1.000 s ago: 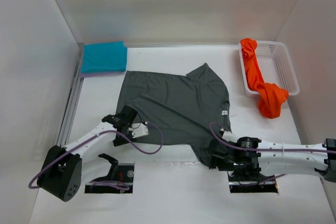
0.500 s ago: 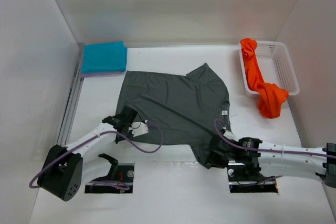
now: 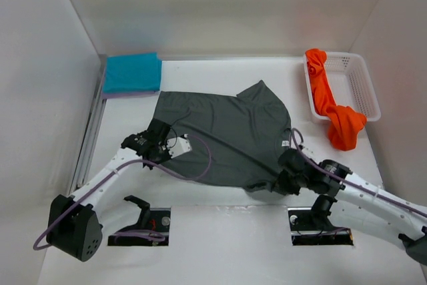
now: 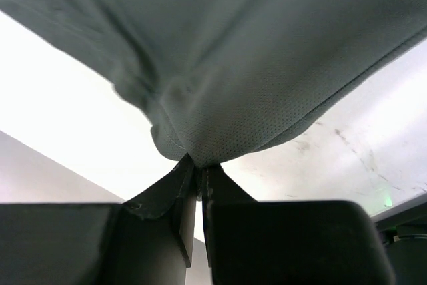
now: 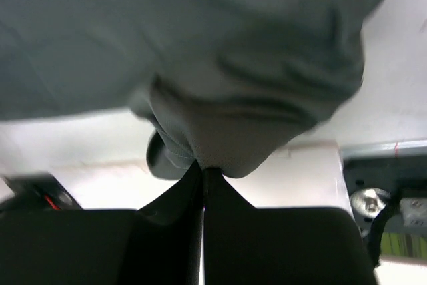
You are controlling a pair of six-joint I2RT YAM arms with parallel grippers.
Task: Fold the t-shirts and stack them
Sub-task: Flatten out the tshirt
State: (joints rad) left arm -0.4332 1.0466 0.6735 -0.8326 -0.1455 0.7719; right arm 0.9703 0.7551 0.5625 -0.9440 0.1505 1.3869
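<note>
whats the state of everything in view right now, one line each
dark grey t-shirt, spread out, unfolded, near hem pinched up
teal t-shirt, folded, on the lavender t-shirt
lavender t-shirt, underneath, only an edge shows
orange t-shirt, crumpled, draped over basket rim
basket, upright
left gripper, shut on dark grey t-shirt
right gripper, shut on dark grey t-shirt

blocked: mesh basket (image 3: 371,90) far-right, teal shirt (image 3: 132,72) far-left | passable: table strip (image 3: 300,95) between grey shirt (image 3: 220,131) and basket

We find the overhead view bright and even, with soft shadows. The right wrist view blurs across the dark grey t-shirt (image 5: 200,45); the left wrist view resolves its weave, with the table (image 4: 60,111) overexposed white.
</note>
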